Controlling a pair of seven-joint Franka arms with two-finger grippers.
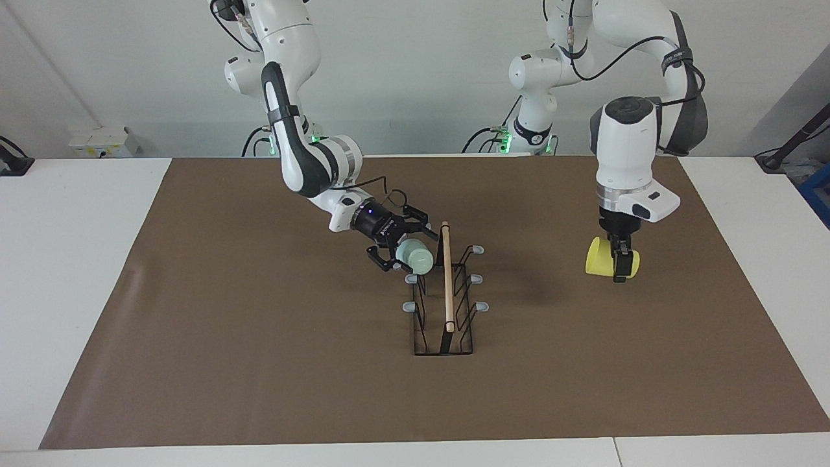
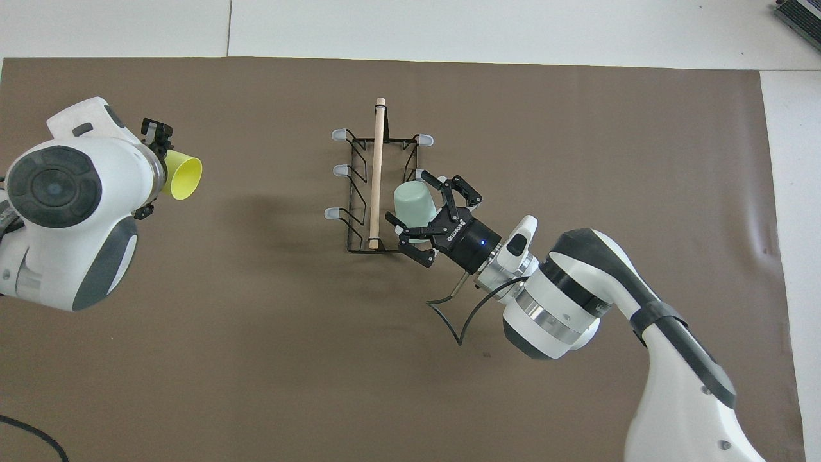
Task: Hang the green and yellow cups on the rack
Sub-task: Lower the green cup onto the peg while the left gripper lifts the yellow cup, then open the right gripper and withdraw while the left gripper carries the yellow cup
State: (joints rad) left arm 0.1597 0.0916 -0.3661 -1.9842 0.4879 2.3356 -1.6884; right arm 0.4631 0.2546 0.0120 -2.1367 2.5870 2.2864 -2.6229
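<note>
A brown mat (image 1: 259, 337) covers most of the white table (image 1: 71, 272), and a plain pale wall runs along the robots' end. The rack (image 1: 446, 305) stands mid-mat, its wooden rod (image 2: 376, 173) on top.

The right gripper (image 1: 403, 251) sits against the rack on the right arm's side, fingers spread apart around the green cup (image 2: 415, 203). That cup lies tipped on the prong nearest the robots on that side; the prong itself is hidden under it, and whether the fingers touch the cup cannot be told.

Well off from the rack toward the left arm's end, the left gripper (image 1: 619, 263) hangs above the mat, clamped on the yellow cup (image 1: 600, 257), whose mouth points toward the rack. From overhead the left arm's bulky wrist covers most of that gripper and the cup's base, leaving the cup's open rim and part of its side showing (image 2: 181, 178).
</note>
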